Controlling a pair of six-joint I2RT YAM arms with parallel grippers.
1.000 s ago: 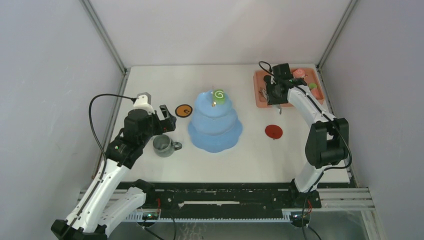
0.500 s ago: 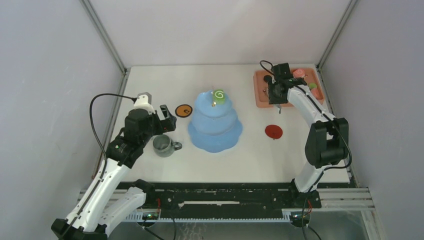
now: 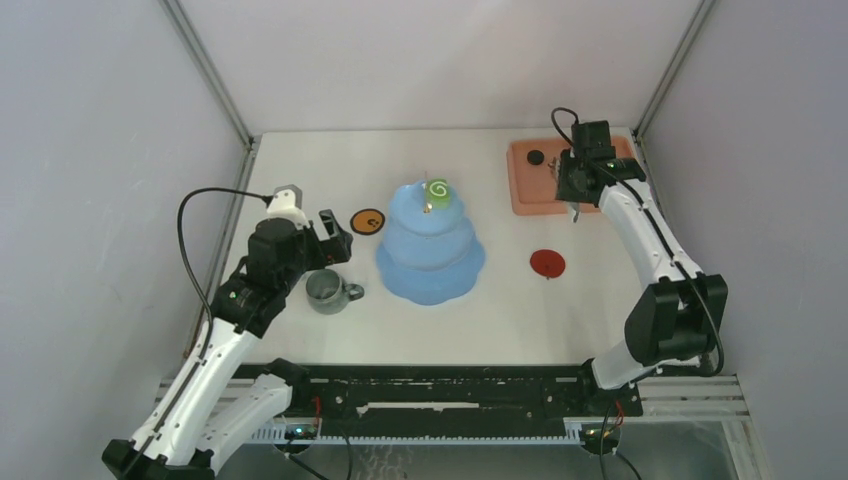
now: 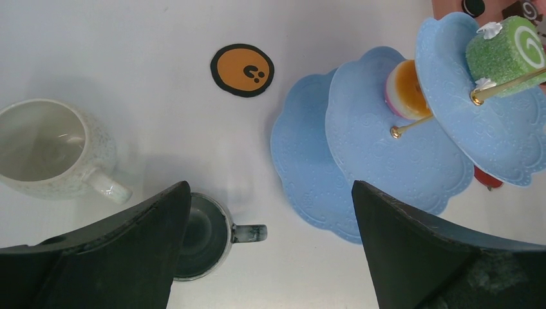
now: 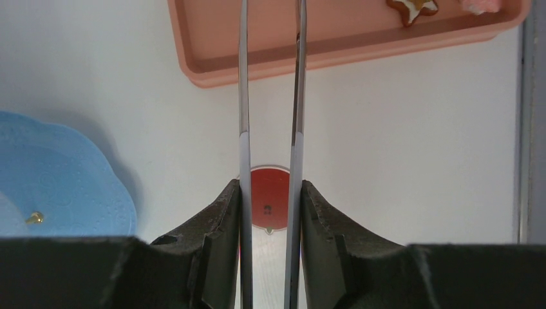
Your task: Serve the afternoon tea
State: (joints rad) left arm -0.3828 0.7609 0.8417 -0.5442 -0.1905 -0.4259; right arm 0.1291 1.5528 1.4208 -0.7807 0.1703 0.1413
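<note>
Scalloped light blue cake stand sits mid-table, with a fuzzy green swirl roll on the top tier and a glossy orange tart on the middle one. Grey-green mug is at its 8 o'clock, speckled white mug near it, left gripper above them with jaws spread wide. Right gripper pinches thin metal tongs over the salmon tray at 1 o'clock, tight to the table's far-right edge. Flat red disc lies in the gap between.

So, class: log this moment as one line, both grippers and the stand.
left gripper: open near grey-green mug | right gripper: shut on tongs, aimed over tray | cake stand: green swirl roll on top tier
</note>
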